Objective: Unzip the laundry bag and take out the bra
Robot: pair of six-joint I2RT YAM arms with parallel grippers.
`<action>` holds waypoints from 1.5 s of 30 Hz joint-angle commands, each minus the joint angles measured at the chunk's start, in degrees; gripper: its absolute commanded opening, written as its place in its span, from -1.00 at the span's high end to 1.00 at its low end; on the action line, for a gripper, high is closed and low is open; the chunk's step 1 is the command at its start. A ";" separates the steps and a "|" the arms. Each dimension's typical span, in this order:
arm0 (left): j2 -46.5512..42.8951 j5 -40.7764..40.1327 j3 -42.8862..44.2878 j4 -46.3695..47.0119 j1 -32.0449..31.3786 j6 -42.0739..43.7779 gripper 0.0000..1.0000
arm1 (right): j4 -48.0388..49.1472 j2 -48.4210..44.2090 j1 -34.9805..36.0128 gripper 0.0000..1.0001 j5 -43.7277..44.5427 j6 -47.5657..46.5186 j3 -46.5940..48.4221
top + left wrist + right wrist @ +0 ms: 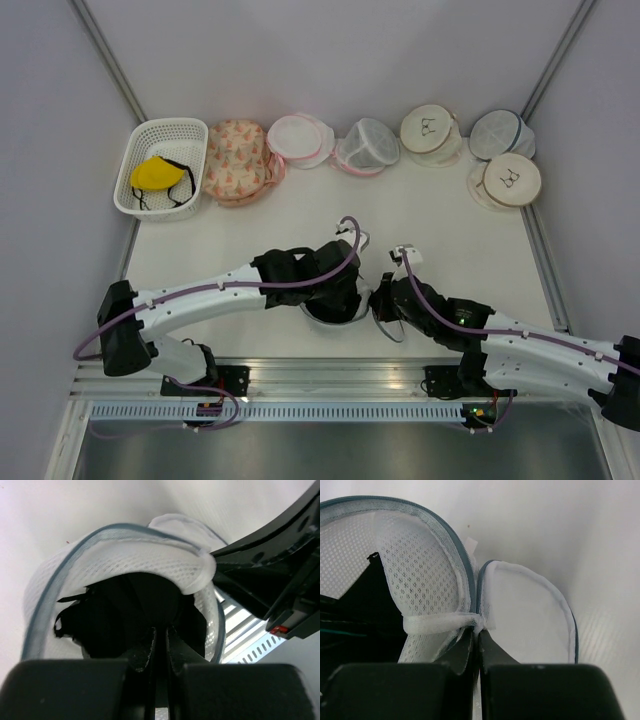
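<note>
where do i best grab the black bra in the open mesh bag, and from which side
Pinch the loose edge of the bra just inside the unzipped mouth of the laundry bag, coming straight in through it as the left gripper points. Mesh walls close every other side, and the right gripper pinching the rim holds it open.

Overhead, soft, even light falls brightly on the matte white table [470,240], with only faint, soft-edged shadows near the centre. In the left wrist view, the round white mesh laundry bag with a dark blue zip rim [150,560] looks slightly soft, its interior nearly black, and the background at 12 o'clock is washed out. The right wrist view shows crisp mesh at 9 o'clock, while the foreground at 6 o'clock blurs to featureless black.
</note>
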 commanded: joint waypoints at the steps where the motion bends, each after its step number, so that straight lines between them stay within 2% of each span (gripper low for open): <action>1: -2.20 -3.99 -0.56 0.20 -0.08 -2.35 0.80 | -8.01 -1.37 0.05 0.99 5.23 1.74 2.03; 10: -5.62 -10.07 0.49 -2.00 0.53 -3.50 0.86 | -19.00 -2.35 0.05 0.99 10.95 8.24 -0.07; 14: -9.31 -12.52 4.00 -1.57 0.62 -1.83 0.91 | -19.11 -1.20 -0.04 0.99 11.92 10.18 -1.13; 18: -11.95 -18.40 10.58 -1.04 2.72 4.39 0.90 | -16.30 0.55 -0.03 0.99 11.48 9.74 -1.57; 22: -12.92 -17.72 12.44 2.21 12.46 10.55 0.95 | -14.19 2.92 -0.03 0.99 10.51 8.95 -1.74; 23: -13.18 -16.93 12.27 3.17 17.79 11.78 0.95 | -13.75 3.19 -0.04 0.99 9.73 8.60 -1.83; 27: -11.61 -10.07 12.27 9.75 31.80 16.44 0.95 | -12.43 3.81 0.05 0.99 8.76 7.89 -2.27; 31: -5.29 -8.67 15.51 13.72 44.26 19.26 0.95 | -11.72 3.46 -0.04 0.99 7.61 7.28 -2.62; 37: 10.96 -5.06 28.58 15.40 55.79 20.93 0.96 | -10.49 3.54 -0.04 0.99 5.68 6.31 -3.50; 40: 20.81 -4.62 34.66 15.22 58.79 22.16 0.96 | -9.00 4.16 0.05 0.99 4.19 5.70 -4.12; 45: 34.79 -5.93 49.69 14.17 62.49 22.08 0.95 | -7.86 6.71 0.05 0.99 3.22 4.91 -3.59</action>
